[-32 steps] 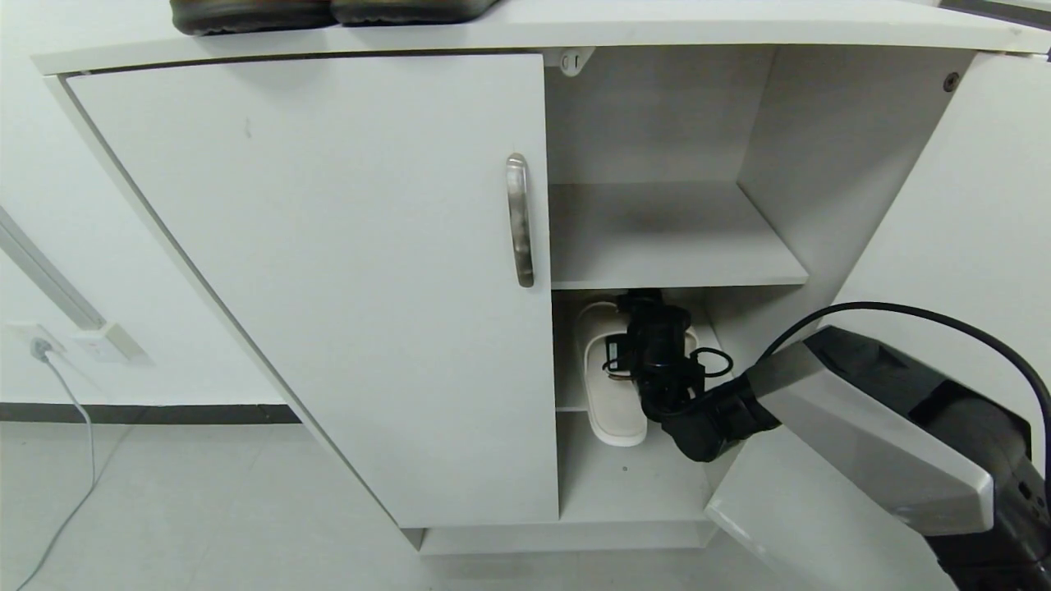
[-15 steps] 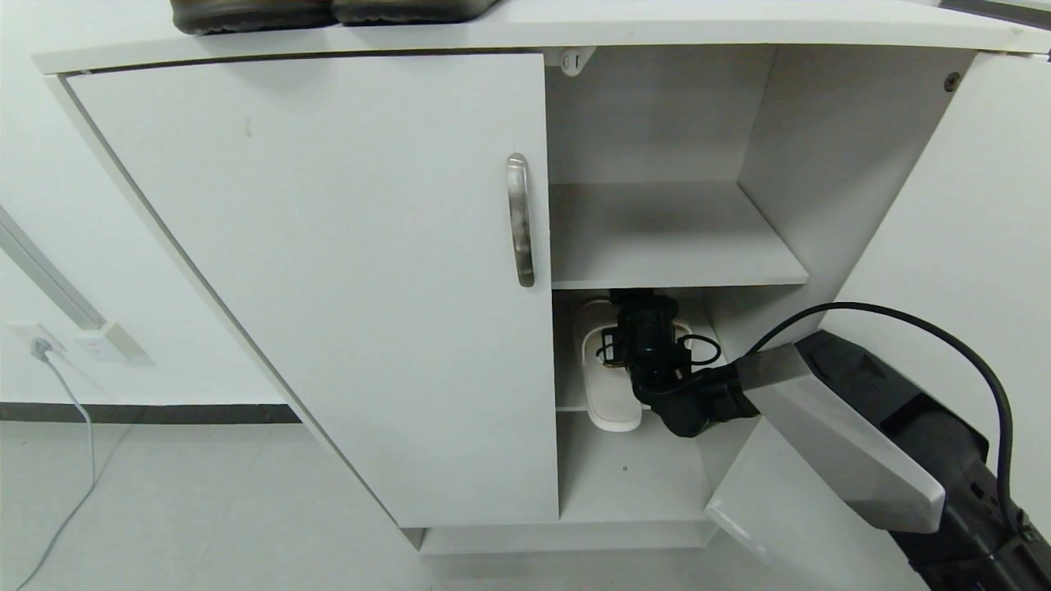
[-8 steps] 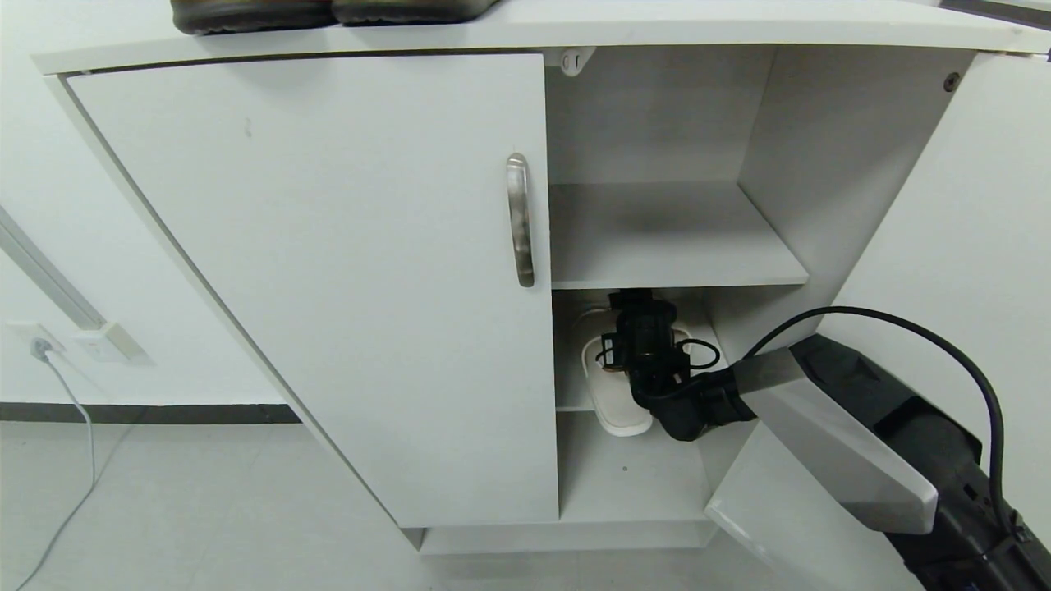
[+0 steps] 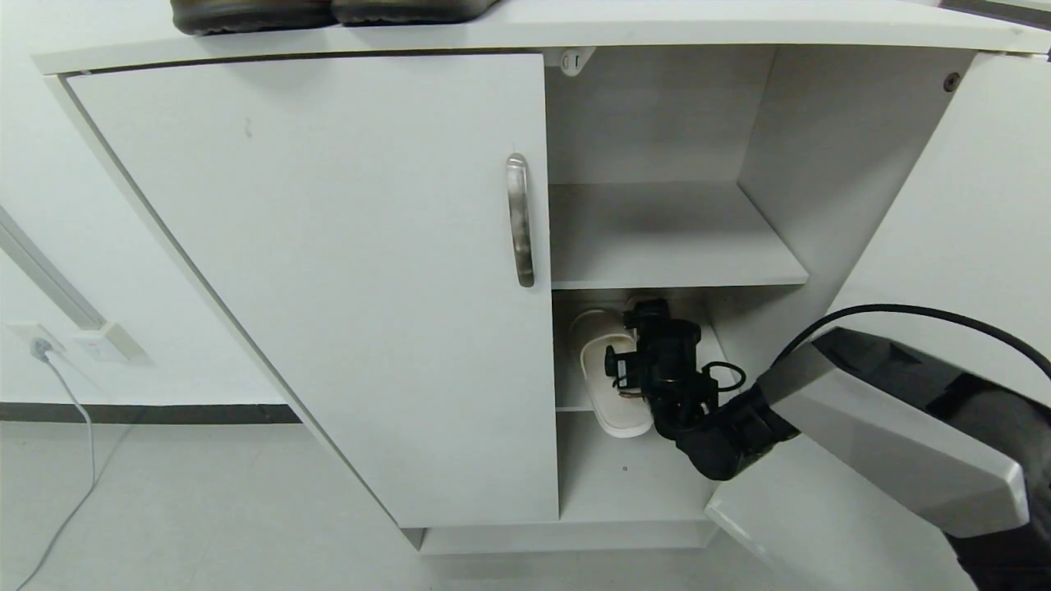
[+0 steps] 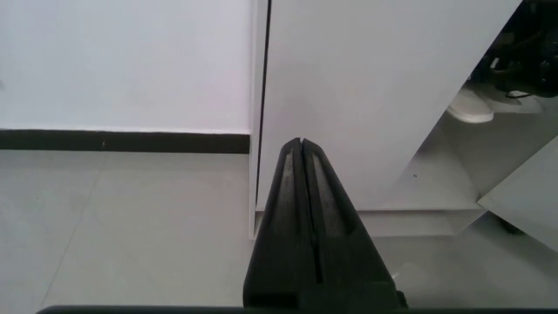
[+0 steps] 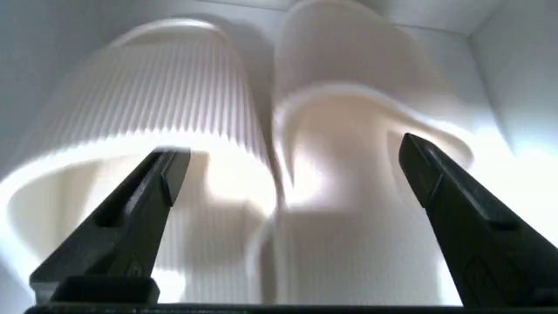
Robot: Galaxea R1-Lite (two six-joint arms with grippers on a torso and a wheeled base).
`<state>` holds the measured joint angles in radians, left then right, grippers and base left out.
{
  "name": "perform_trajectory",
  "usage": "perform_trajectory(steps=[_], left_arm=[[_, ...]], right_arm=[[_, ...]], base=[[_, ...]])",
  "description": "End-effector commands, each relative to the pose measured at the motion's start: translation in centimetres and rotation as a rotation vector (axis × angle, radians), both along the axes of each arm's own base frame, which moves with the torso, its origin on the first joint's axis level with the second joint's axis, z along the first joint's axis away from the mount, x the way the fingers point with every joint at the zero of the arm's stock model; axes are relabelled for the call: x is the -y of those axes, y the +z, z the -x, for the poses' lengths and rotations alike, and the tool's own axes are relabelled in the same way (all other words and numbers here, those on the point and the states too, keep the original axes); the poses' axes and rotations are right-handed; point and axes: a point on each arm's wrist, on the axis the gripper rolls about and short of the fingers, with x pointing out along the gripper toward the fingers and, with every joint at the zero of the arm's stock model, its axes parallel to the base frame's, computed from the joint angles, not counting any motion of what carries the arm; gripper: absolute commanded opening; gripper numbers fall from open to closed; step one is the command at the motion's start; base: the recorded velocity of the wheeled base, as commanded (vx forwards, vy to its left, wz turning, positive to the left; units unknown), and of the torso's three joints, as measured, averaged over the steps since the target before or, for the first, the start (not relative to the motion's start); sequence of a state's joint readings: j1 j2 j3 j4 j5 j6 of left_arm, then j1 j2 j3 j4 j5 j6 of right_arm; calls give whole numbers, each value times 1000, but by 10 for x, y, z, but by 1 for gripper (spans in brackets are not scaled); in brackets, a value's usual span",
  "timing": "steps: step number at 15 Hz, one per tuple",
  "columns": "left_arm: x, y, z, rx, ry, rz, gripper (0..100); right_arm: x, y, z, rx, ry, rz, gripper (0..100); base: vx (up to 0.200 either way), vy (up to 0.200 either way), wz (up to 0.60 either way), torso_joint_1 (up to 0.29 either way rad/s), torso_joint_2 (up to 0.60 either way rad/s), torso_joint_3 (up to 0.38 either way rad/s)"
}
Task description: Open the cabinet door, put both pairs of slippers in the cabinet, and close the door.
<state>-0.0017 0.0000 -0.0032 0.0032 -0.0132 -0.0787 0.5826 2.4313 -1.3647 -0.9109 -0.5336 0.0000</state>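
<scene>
White slippers (image 4: 606, 384) set on second shelf (image 4: 566, 392), 4 o'clock; right pincer (image 6: 289, 153) spread just before them, nothing pinched. Left pincer (image 5: 301, 148) pressed together. First placing judged done; dark pair (image 4: 246, 15), 11 o'clock, to be fetched next.

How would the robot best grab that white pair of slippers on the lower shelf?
From the open front of the cabinet, at the heel end. The white slippers lie side by side, touching, so the right gripper, jaws open, could likely straddle both ribbed straps and squeeze the pair together.
</scene>
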Motion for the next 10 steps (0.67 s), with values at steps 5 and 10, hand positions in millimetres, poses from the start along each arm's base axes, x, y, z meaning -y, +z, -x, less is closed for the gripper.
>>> perform_trajectory(steps=[5,10], left_arm=[[0,0,0,-2,0,0,0],[0,0,0,-2,0,0,0]], right_arm=[[15,34,101,50,179,-49,100],[19,39,116,43,209,-49,100]], base=[[0,0,0,0,0,0],[0,0,0,0,0,0]])
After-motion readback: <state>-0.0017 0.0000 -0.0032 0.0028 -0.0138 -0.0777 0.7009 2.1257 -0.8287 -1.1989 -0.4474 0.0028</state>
